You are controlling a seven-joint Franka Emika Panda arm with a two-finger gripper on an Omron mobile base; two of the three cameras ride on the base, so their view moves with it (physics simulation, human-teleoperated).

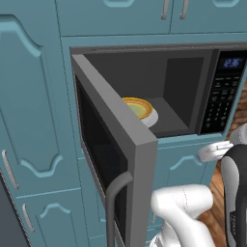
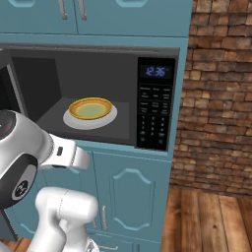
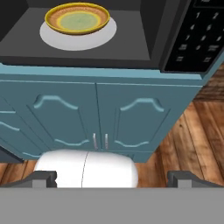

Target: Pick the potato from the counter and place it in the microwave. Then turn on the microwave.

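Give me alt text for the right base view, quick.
The microwave stands open, a yellow-rimmed bowl on its white turntable. Its black keypad sits right of the cavity, brick wall beyond.

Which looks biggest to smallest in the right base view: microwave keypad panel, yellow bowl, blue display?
1. Microwave keypad panel, a tall black strip.
2. Yellow bowl, wider than the panel but flatter; close call, since it sits deeper inside.
3. Blue display, clearly smallest.
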